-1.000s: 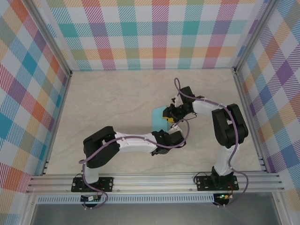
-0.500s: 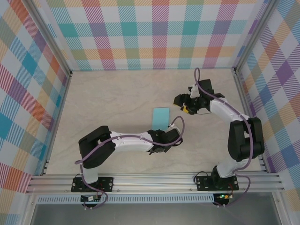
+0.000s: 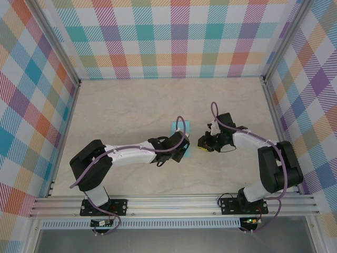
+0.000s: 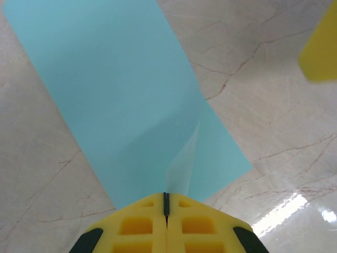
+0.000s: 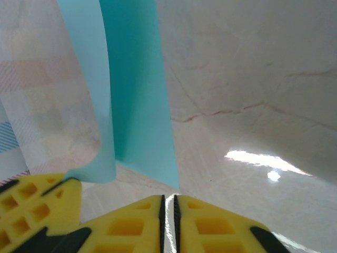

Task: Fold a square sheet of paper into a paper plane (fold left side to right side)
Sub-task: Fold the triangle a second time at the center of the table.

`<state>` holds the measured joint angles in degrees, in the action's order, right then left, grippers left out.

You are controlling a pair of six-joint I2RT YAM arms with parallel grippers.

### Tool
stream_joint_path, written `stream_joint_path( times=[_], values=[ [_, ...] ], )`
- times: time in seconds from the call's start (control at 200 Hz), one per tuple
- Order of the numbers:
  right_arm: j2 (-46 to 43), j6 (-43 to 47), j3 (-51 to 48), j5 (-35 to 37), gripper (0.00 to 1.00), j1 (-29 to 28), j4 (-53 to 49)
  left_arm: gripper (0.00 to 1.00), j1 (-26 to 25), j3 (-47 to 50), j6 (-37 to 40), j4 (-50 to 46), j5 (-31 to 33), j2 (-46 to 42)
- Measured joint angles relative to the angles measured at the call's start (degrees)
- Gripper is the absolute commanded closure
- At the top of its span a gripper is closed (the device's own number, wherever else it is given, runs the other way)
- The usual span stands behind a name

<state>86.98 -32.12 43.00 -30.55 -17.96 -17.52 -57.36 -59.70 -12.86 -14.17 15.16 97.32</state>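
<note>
Turquoise paper (image 4: 121,95) corner pinched in left jaws, lifted off bench (image 4: 274,132); right jaws closed, empty (looks so). Risk: uneven pull skews crease or tears it.

Matt, smooth paper sheet (image 4: 121,95); glossy marble-look table (image 4: 274,132).

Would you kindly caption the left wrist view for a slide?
Left gripper pinches a raised flap of turquoise paper on the marble table.
</note>
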Motion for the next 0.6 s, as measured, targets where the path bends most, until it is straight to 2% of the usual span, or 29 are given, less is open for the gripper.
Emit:
stream_joint_path(
  times=[0.31,0.6],
  values=[
    [6.6,-2.7,-0.2,0.0,0.92,-6.5,5.7,1.00,2.2,1.1,-0.2,0.5,-3.3,-0.3],
    [9.9,-2.6,0.7,1.0,0.92,-8.2,5.6,1.00,4.1,1.1,-0.2,0.4,-4.4,-1.2]
  ],
)
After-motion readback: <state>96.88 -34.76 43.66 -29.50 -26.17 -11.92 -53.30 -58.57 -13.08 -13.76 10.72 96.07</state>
